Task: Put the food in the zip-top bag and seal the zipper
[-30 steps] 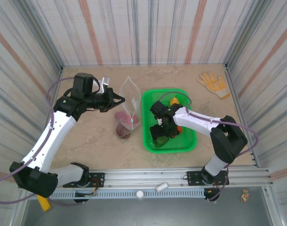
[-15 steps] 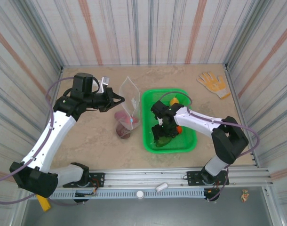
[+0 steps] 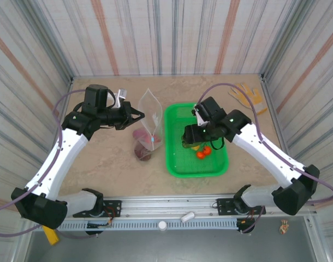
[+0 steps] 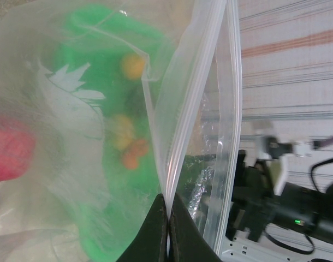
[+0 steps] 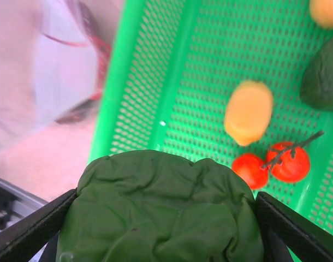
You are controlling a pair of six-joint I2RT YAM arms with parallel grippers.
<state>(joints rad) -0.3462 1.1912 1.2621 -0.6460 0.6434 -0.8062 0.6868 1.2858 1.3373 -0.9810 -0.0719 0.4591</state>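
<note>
Up comes the right arm, lifted out of the green basket [image 3: 168, 158] where it sat low a second ago, and the right gripper [image 5: 161, 218] has brought a prize with it: its black fingers [image 5: 24, 237] are clamped on either side of a dark green crinkled leafy piece [image 5: 161, 202], held above the basket's mesh floor. Below it in the basket lie a yellow-orange piece [image 5: 248, 112], a pair of red tomatoes [image 5: 278, 164] on one stem, a dark green rounded piece [image 5: 325, 76] at the right edge and another orange piece [image 5: 326, 11] in the far corner. Over on the other side nothing has shifted: the left gripper [image 4: 167, 229] is pinched tight on the zipper [image 4: 183, 125] of the zip-top bag [image 3: 150, 114], keeping the mouth raised while the bag's bottom rests on the table [image 3: 112, 158], just left of the basket. A red piece [image 4: 11, 147] shows through the clear plastic, and from above a purple piece [image 3: 143, 152] sits low in the bag too. A yellow glove [image 3: 253, 98] lies in the far right corner.
</note>
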